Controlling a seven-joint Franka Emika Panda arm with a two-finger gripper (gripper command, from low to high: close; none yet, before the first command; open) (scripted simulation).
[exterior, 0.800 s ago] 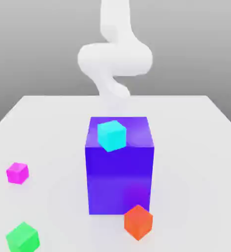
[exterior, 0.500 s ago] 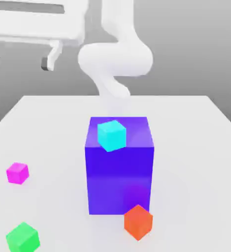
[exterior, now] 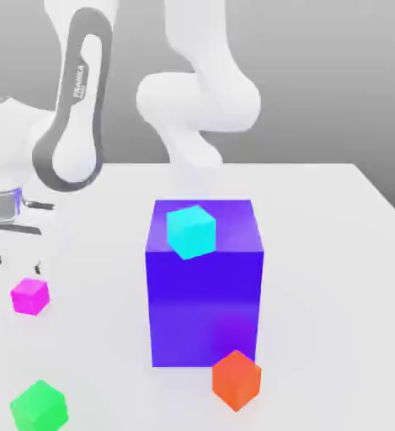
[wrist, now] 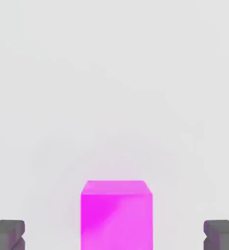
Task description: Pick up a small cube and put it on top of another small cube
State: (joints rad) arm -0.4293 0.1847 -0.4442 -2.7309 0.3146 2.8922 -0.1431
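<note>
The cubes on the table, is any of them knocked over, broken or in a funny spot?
Nothing looks broken or spilled. The only unusual spot: the cyan cube sits up on the big blue-violet block, turned askew. The magenta cube, green cube and orange-red cube sit on the table.

I see a big blue-violet block [exterior: 205,290] standing mid-table [exterior: 335,252] with a cyan cube [exterior: 190,231] resting on its top, toward the exterior view's left. An orange-red cube [exterior: 236,380] sits just beside the block's near right corner. A green cube [exterior: 39,407] lies at near left, well apart.
</note>
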